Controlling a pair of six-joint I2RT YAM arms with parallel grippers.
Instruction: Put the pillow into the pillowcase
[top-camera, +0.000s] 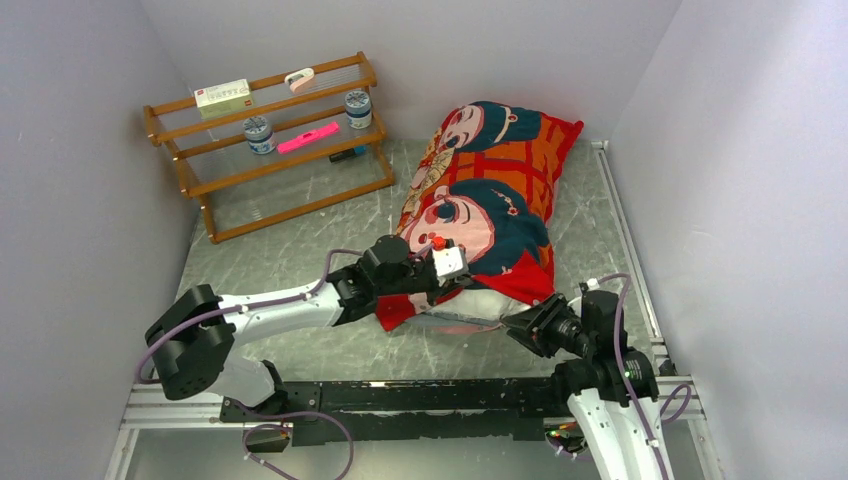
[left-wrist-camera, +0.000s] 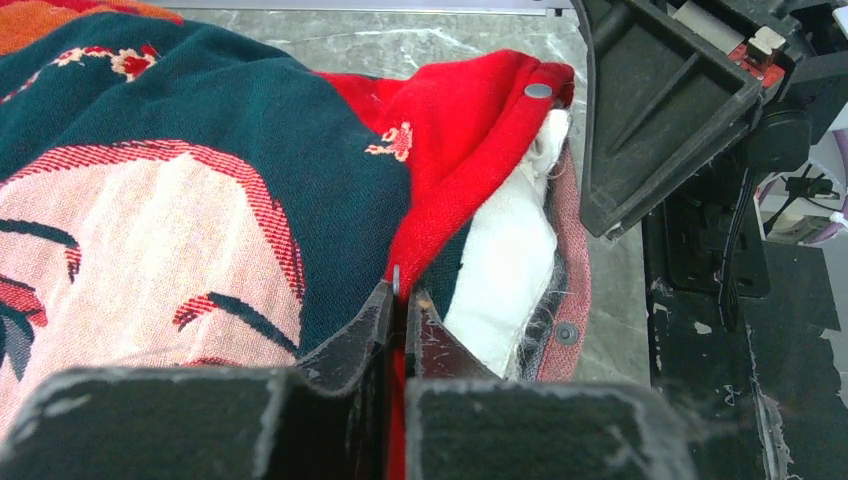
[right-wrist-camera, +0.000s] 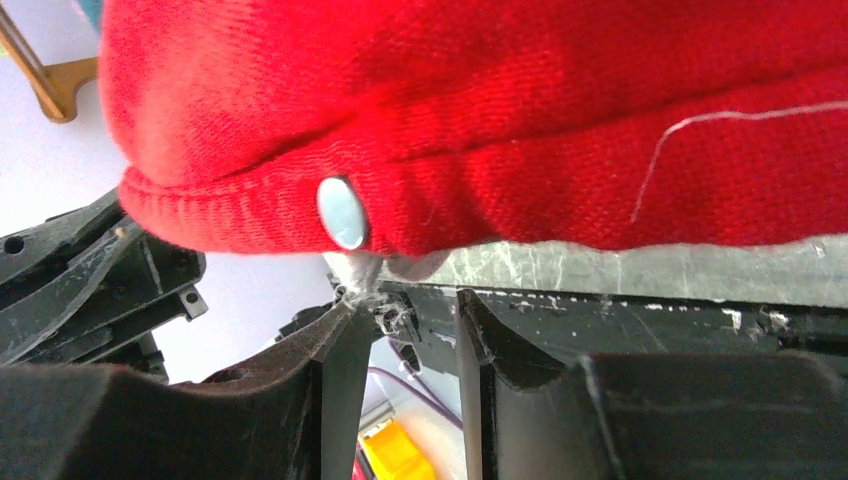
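The red pillowcase (top-camera: 490, 190) with teal-haired girl faces lies stuffed on the table, its open end towards me. The white pillow (left-wrist-camera: 505, 265) shows only at that opening (top-camera: 470, 303), the rest is inside. My left gripper (left-wrist-camera: 405, 295) is shut on the red hem of the pillowcase at the opening's left side (top-camera: 430, 265). My right gripper (right-wrist-camera: 405, 305) is open just below the red hem (right-wrist-camera: 400, 190) with its snap button (right-wrist-camera: 343, 212), holding nothing; in the top view it sits at the opening's right corner (top-camera: 520, 325).
A wooden rack (top-camera: 270, 140) with jars, a box and a pink item stands at the back left. Grey walls close in on both sides. A black rail (top-camera: 420, 395) runs along the near table edge.
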